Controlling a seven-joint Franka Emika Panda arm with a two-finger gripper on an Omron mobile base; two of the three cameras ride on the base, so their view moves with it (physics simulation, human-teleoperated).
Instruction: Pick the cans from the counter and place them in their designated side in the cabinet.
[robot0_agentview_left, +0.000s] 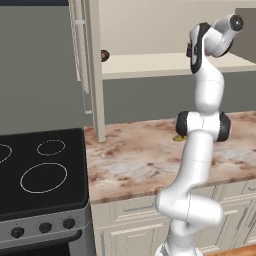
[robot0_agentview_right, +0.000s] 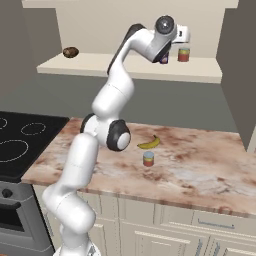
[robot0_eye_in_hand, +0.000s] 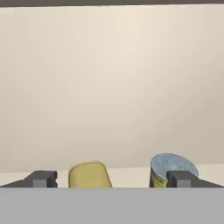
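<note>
Cabinet (robot0_agentview_right: 131, 67) shelf: blue can (robot0_agentview_right: 164, 59) half-hidden behind arm.

The worktop (robot0_agentview_right: 200, 165) looks like polished mottled marble, the cabinet (robot0_agentview_right: 150, 70) is smooth matt cream, the stove top (robot0_agentview_left: 40, 170) is glossy black, and the red-orange can (robot0_agentview_right: 148, 159) looks like smooth metal.

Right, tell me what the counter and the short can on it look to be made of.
The counter looks like polished marble or a marble-patterned laminate: mottled pink-brown and white veining with a matching front edge. The short can looks like metal with a printed red-orange wrap and a pale blue top, though the rendering leaves this open.
</note>
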